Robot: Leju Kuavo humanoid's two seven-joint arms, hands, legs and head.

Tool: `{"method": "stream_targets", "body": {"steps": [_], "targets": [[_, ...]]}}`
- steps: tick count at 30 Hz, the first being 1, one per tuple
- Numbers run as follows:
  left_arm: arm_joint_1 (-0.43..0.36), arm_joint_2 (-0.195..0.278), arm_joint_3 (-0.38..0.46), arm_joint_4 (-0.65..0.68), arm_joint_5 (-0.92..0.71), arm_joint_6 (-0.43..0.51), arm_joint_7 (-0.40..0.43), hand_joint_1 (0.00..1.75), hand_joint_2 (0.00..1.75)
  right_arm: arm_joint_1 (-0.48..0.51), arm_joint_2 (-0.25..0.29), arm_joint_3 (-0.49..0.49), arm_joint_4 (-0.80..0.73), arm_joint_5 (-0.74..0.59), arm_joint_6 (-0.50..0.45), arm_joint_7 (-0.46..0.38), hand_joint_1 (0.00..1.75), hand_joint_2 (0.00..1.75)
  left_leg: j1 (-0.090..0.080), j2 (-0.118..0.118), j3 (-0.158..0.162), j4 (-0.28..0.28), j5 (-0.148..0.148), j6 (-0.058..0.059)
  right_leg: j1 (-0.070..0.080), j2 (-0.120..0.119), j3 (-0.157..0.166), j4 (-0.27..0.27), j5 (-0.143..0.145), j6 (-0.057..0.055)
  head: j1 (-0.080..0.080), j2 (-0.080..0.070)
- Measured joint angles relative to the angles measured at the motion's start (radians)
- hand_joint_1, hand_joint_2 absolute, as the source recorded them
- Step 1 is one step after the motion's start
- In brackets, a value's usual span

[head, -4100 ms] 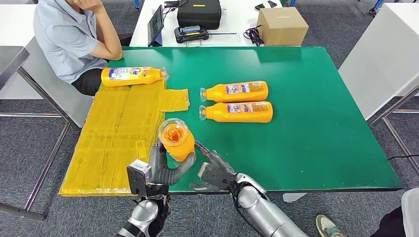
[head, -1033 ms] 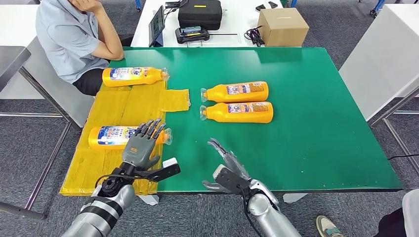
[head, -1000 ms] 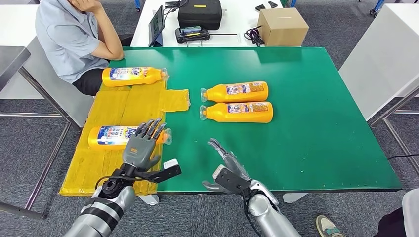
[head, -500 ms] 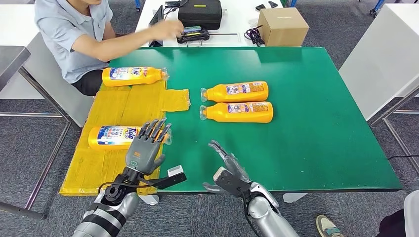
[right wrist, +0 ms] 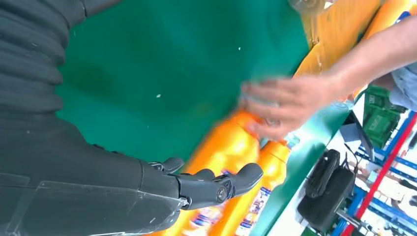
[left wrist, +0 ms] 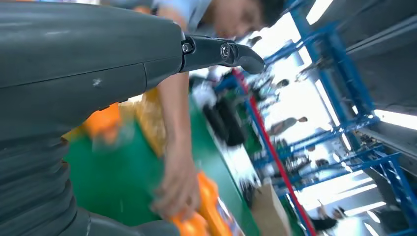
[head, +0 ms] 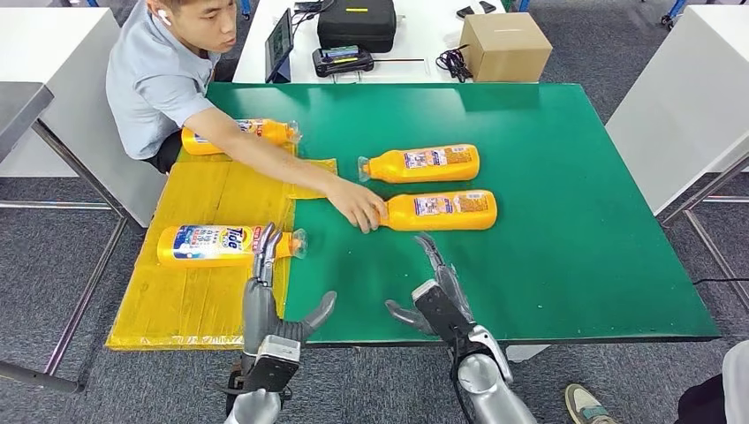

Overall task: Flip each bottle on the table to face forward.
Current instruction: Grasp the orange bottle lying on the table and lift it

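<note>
The left hand [head: 265,305] is empty, fingers straight and thumb spread, raised just short of the labelled bottle [head: 221,245] lying on the yellow sheet [head: 212,194]. The right hand [head: 439,296] is likewise released, fingers apart above the green table [head: 565,221]. Beyond it a person's hand [head: 358,205] grips the neck of the near bottle [head: 439,210], the next bottle [head: 421,163] lying just behind it; a fourth bottle [head: 265,132] lies under the person's arm.

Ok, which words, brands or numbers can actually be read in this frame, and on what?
"Tide": on the label of the near bottle on the yellow mat.
Far-left bottle: label mostly hidden by the person's arm, unreadable.
Two bottles on the green table, the far one and the one the person touches: print too small to read.
Wrist views: too blurred.
</note>
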Motion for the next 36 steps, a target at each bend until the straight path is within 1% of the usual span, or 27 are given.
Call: {"method": "stream_targets", "body": {"steps": [3, 6, 10, 13, 15, 18, 21, 25, 29, 32, 36], "targets": [[-0.001, 0.011, -0.056, -0.006, 0.064, -0.005, 0.018, 0.0, 1.75, 0.0, -0.009, 0.005, -0.041, 0.087, -0.04, 0.037, 0.0, 1.75, 0.001, 0.0, 0.0, 0.0, 0.001, 0.0, 0.0, 0.0, 0.0, 0.0, 0.0, 0.0, 0.0, 0.0], [0.0, 0.021, -0.087, -0.022, 0.091, -0.012, 0.045, 0.0, 1.75, 0.001, -0.019, 0.023, -0.092, 0.2, -0.123, 0.08, 0.0, 1.75, 0.001, 0.0, 0.0, 0.0, 0.001, -0.001, 0.0, 0.0, 0.0, 0.001, 0.0, 0.0, 0.0, 0.0], [0.01, 0.026, -0.093, -0.048, 0.182, -0.062, 0.083, 0.0, 1.75, 0.009, -0.037, 0.046, -0.144, 0.372, -0.234, 0.175, 0.0, 1.75, 0.0, 0.0, 0.0, 0.0, 0.001, -0.001, 0.0, 0.0, 0.0, 0.0, 0.0, 0.0, 0.0, 0.0], [0.02, 0.028, -0.092, -0.072, 0.24, -0.096, 0.118, 0.0, 1.75, 0.016, -0.067, 0.061, -0.163, 0.511, -0.262, 0.249, 0.0, 1.75, 0.0, 0.0, 0.0, 0.0, 0.0, 0.0, 0.0, 0.0, 0.0, 0.0, 0.0, 0.0, 0.0, 0.0], [0.028, 0.031, -0.091, -0.087, 0.264, -0.116, 0.137, 0.0, 1.75, 0.018, -0.096, 0.075, -0.169, 0.582, -0.251, 0.286, 0.0, 1.75, 0.0, 0.0, 0.0, 0.0, 0.0, 0.0, 0.0, 0.0, 0.0, 0.0, 0.0, 0.0, 0.0, 0.0], [0.038, 0.035, -0.091, -0.108, 0.271, -0.13, 0.153, 0.0, 1.75, 0.019, -0.146, 0.104, -0.183, 0.617, -0.189, 0.315, 0.0, 1.75, 0.0, 0.0, 0.0, 0.0, 0.0, 0.0, 0.0, 0.0, 0.0, 0.0, 0.0, 0.0, 0.0, 0.0], [0.046, 0.037, -0.091, -0.122, 0.27, -0.137, 0.165, 0.0, 1.75, 0.014, -0.189, 0.131, -0.203, 0.633, -0.137, 0.344, 0.0, 1.75, 0.0, 0.0, 0.0, 0.0, 0.0, 0.0, 0.0, 0.0, 0.0, 0.0, 0.0, 0.0, 0.0, 0.0], [0.052, 0.039, -0.09, -0.131, 0.267, -0.141, 0.174, 0.0, 1.75, 0.004, -0.237, 0.16, -0.224, 0.647, -0.101, 0.374, 0.0, 1.75, 0.0, 0.0, 0.0, 0.0, 0.0, 0.0, 0.0, 0.0, 0.0, 0.0, 0.0, 0.0, 0.0, 0.0], [0.058, 0.039, -0.09, -0.14, 0.259, -0.148, 0.204, 0.0, 1.75, -0.013, -0.291, 0.183, -0.228, 0.651, -0.038, 0.421, 0.0, 1.75, 0.0, -0.001, -0.001, 0.0, 0.0, 0.0, 0.0, 0.0, 0.0, 0.0, 0.0, 0.0, 0.0, 0.0], [0.062, 0.04, -0.089, -0.143, 0.261, -0.155, 0.217, 0.0, 1.75, -0.031, -0.332, 0.189, -0.224, 0.648, -0.02, 0.433, 0.0, 1.75, 0.0, -0.001, -0.001, 0.0, 0.0, 0.0, 0.0, 0.0, 0.0, 0.0, 0.0, 0.0, 0.0, 0.0], [0.064, 0.041, -0.089, -0.146, 0.262, -0.159, 0.221, 0.0, 1.75, -0.041, -0.357, 0.195, -0.219, 0.647, -0.016, 0.435, 0.0, 1.75, 0.0, -0.001, -0.001, 0.0, 0.0, 0.0, 0.0, 0.0, 0.0, 0.0, 0.0, 0.0, 0.0, 0.0]]}}
